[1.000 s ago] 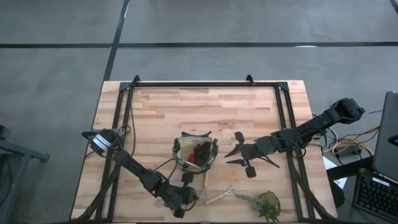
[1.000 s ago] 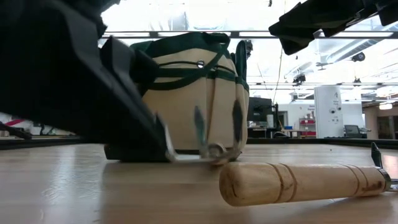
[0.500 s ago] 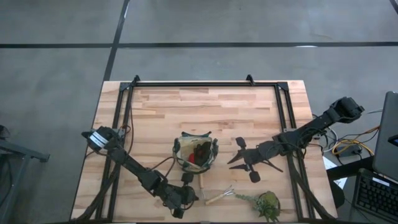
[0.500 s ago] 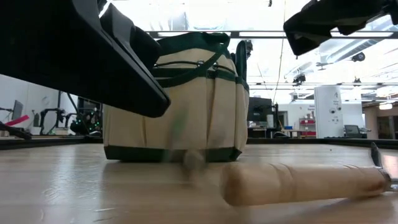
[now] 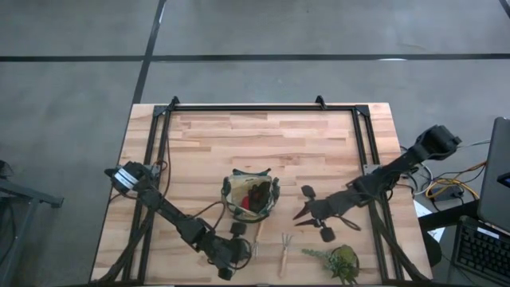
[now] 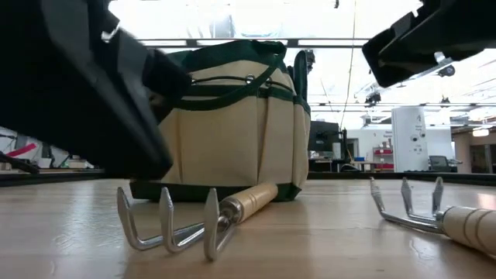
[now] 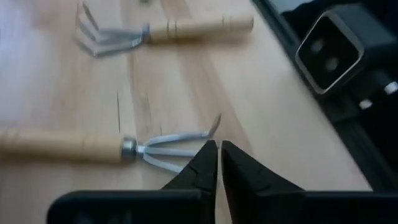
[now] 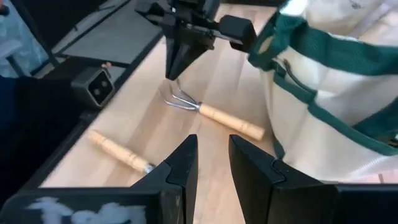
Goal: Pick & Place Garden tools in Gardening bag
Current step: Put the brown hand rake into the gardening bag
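The tan gardening bag (image 5: 250,198) with its green rim stands upright on the table, with red and dark things inside. One wooden-handled rake (image 5: 257,233) lies just in front of it, tines toward the table's near edge (image 6: 167,225). A second rake (image 5: 284,253) lies to its right, clear of the bag. My left gripper (image 7: 219,152) is shut, its tips pointing down right at the first rake's tines (image 7: 180,143). My right gripper (image 5: 301,209) is open and empty, above the table to the right of the bag (image 8: 336,81). My left gripper's shut fingertips (image 8: 169,74) stand over the tines of the rake nearest the bag (image 8: 177,99), coming from above and pointing down. I cannot tell whether they touch the tines. The rake lies flat on the table.
A green leafy plant clump (image 5: 339,261) lies at the near right edge. A small camera block (image 7: 329,50) sits on the near frame rail beside the rakes. Black frame rails (image 5: 366,159) run along the table's sides and far edge.
The right-hand rake has swung about from slanting to lengthwise, its tines now toward the bag's side. The rake by the bag has slid, and its tines now lie flat toward the near edge. My right gripper has moved toward the near edge.
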Controlling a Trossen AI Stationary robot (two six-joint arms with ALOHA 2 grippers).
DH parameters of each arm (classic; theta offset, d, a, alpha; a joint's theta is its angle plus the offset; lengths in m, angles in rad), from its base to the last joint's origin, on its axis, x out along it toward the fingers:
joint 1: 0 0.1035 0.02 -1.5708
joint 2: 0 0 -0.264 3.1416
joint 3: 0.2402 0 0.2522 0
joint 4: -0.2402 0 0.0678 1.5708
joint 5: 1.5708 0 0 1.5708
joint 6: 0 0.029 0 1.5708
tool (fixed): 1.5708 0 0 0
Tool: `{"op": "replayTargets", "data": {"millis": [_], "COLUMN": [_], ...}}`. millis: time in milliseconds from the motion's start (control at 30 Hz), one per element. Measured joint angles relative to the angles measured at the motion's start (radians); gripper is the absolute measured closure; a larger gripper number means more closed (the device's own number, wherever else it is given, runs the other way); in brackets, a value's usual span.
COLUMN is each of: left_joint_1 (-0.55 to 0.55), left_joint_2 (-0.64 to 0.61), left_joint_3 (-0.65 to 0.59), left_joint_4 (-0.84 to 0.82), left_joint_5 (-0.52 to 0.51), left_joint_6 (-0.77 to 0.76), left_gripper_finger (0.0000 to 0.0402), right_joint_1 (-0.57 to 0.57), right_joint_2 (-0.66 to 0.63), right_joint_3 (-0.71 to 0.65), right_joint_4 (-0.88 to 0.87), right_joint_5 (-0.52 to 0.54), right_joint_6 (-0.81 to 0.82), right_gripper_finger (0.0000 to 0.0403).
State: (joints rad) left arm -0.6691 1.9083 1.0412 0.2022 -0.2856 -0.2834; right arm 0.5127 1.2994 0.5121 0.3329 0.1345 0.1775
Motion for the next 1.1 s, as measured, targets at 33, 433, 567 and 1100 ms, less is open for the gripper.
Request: {"op": "replayTargets", "data": {"millis": [33,433,567,1100], "left_joint_1": [0.000,0.000,0.000,0.000], "left_joint_2": [-0.001,-0.006,-0.004,-0.002], "left_joint_3": [0.000,0.000,0.000,0.000], "left_joint_4": [-0.018,-0.103,-0.103,0.006], "left_joint_5": [-0.001,-0.003,-0.003,0.027], "left_joint_6": [-0.018,-0.101,-0.122,-0.118], "left_gripper_finger": [0.0372,0.0299,0.0279,0.0266], "right_joint_1": [-0.001,0.000,-0.001,-0.001], "right_joint_2": [0.009,0.087,0.099,0.108], "right_joint_3": [0.001,0.039,0.044,0.044], "right_joint_4": [0.007,0.026,0.026,0.024], "right_joint_5": [0.001,0.023,0.024,0.026], "right_joint_6": [-0.001,-0.023,-0.024,-0.023], "right_gripper_finger": [0.0320,0.0333,0.0329,0.0344]}}
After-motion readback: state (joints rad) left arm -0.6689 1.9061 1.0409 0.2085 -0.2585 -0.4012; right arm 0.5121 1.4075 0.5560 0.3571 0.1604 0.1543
